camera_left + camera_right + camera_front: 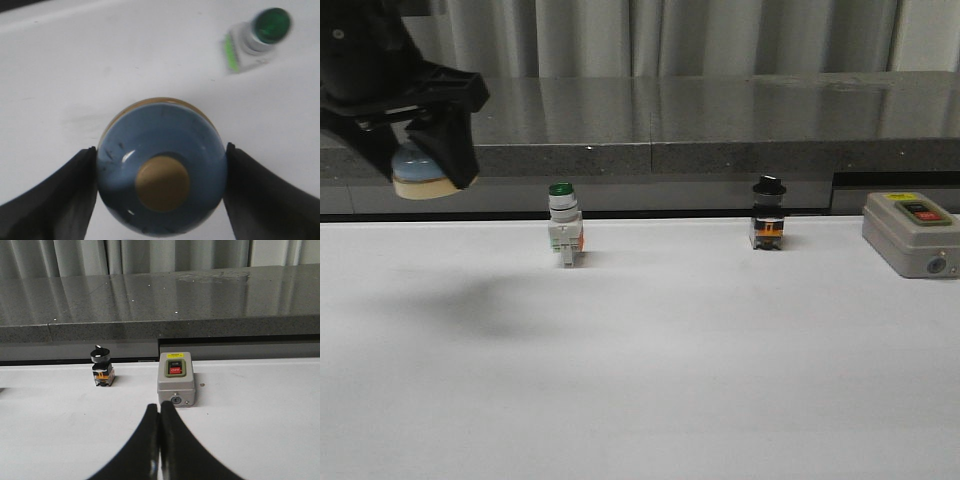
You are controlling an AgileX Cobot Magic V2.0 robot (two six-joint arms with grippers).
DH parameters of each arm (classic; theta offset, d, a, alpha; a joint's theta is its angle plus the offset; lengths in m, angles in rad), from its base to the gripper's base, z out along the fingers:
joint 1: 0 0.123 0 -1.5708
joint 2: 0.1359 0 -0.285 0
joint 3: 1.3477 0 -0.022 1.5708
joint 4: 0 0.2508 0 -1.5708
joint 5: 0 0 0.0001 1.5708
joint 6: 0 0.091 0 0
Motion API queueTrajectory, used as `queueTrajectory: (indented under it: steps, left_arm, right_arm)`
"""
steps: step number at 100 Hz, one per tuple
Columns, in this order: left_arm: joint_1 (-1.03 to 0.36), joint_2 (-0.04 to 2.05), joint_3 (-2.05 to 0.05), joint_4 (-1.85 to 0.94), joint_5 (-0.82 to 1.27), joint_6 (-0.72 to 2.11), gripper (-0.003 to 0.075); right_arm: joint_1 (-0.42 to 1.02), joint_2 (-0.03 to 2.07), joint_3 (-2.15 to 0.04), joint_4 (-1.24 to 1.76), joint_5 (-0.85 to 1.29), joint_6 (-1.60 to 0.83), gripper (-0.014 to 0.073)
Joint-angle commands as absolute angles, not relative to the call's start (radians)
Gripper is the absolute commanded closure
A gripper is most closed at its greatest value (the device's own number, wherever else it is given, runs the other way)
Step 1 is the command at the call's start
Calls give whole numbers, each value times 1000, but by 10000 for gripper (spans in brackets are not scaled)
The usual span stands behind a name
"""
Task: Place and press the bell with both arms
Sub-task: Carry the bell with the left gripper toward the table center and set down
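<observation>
Left wrist view, left gripper (161,172) clamped on bell (161,165) (above table), right gripper (160,440) pressed together, holding nothing

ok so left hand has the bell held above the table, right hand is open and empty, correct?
Not quite. The left hand does hold the bell above the table, but the right hand is shut, empty, fingers pressed together, as the right wrist view shows.

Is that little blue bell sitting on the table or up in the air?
Up in the air. The left gripper holds the bell above the table, its shadow below.
</observation>
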State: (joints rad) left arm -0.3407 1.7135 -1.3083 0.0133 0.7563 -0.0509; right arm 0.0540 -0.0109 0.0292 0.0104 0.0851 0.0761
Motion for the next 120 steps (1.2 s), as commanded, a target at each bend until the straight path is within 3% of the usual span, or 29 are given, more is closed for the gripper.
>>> queueTrajectory:
  steps: [1, 37, 85, 94, 111, 120]
  left_arm:
    - [-417, 1654, -1336, 0, 751, -53, 448]
    - [-700, 1761, -1336, 0, 583, -53, 448]
    - [-790, 1936, -1336, 0, 494, -53, 437]
    - [-790, 1936, -1336, 0, 494, -53, 377]
    - [-790, 1936, -1336, 0, 495, -53, 160]
    - [-790, 1936, -1336, 0, 498, -53, 105]
  right_arm:
    - [51, -29, 9, 0, 5, 73, 657]
    - [51, -29, 9, 0, 5, 73, 657]
    - [51, -29, 9, 0, 5, 73, 657]
    - [51, -29, 9, 0, 5, 73, 657]
    - [51, -29, 9, 0, 5, 73, 657]
    - [51, -29, 9, 0, 5, 73, 657]
